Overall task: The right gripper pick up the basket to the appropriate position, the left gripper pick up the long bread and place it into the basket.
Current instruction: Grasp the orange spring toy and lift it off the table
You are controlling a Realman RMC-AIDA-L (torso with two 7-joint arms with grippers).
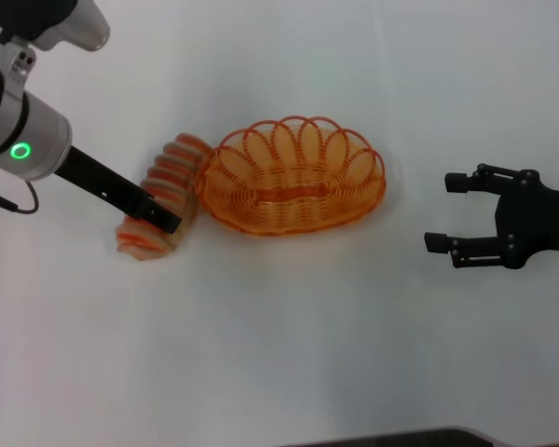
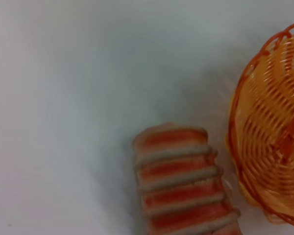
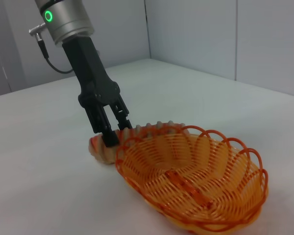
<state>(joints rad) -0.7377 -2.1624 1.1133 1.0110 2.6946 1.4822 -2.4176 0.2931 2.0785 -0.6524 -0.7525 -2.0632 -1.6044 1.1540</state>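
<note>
1. The long bread lies on the white table, just beside the basket on the robot's left, its far end close to the basket's rim.
2. The left gripper is down over the near end of the long bread; in the right wrist view its 2 fingers straddle that end, 1 on each side.
3. Its jaws look part-spread around the loaf; whether they press on it cannot be told.
4. The basket sits upright on the table with nothing in it.
5. The right gripper hovers well apart from the basket, on the robot's right, with its 2 fingers spread wide and holding nothing.
</note>
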